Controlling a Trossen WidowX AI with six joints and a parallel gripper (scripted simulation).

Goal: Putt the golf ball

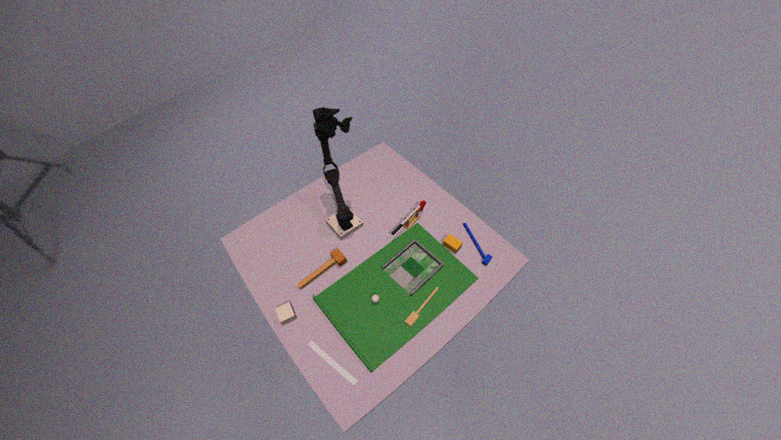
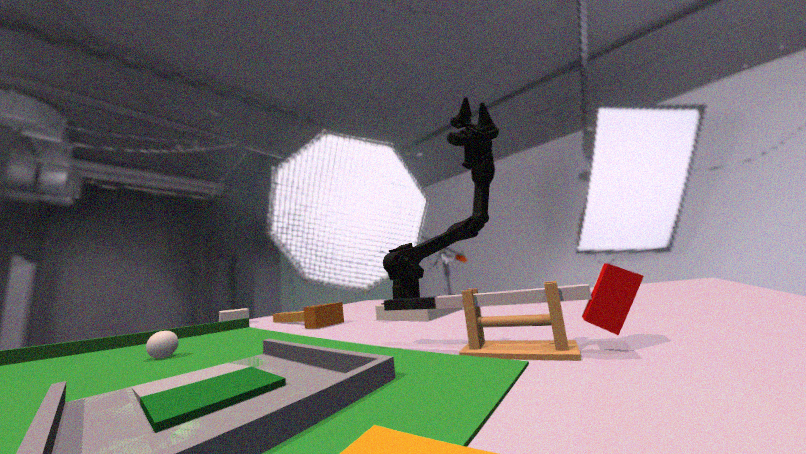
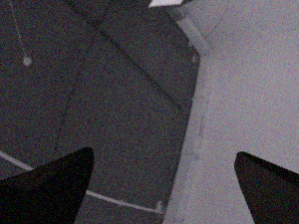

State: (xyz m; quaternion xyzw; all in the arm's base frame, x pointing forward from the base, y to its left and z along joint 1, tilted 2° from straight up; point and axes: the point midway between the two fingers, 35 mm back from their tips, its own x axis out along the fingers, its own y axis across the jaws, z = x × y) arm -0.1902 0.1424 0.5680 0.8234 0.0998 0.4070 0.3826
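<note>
The red putter, with its red head (image 1: 421, 205) (image 2: 614, 298), rests with its pale shaft across a wooden stand (image 2: 518, 349), head raised off the table. The white golf ball (image 1: 374, 298) (image 2: 162, 344) sits on the green mat (image 1: 349, 322) (image 2: 445, 389), outside the grey-walled ramp piece. The small raised green (image 1: 412, 266) (image 2: 214, 394) lies inside those walls, with no ball on it. My gripper (image 1: 344, 113) (image 2: 474, 101) (image 3: 166, 159) is open and empty, pointing up high above the table, well away from the putter. The wrist view shows only ceiling and wall between the fingers.
A brown mallet (image 1: 338, 257) (image 2: 323, 315) and a white block (image 1: 285, 312) (image 2: 234, 314) lie beside the mat. A tan mallet (image 1: 411, 318) lies on it. An orange block (image 1: 452, 242) (image 2: 411, 442) and a blue putter (image 1: 474, 240) lie beyond the ramp. A white strip (image 1: 331, 361) lies near one edge.
</note>
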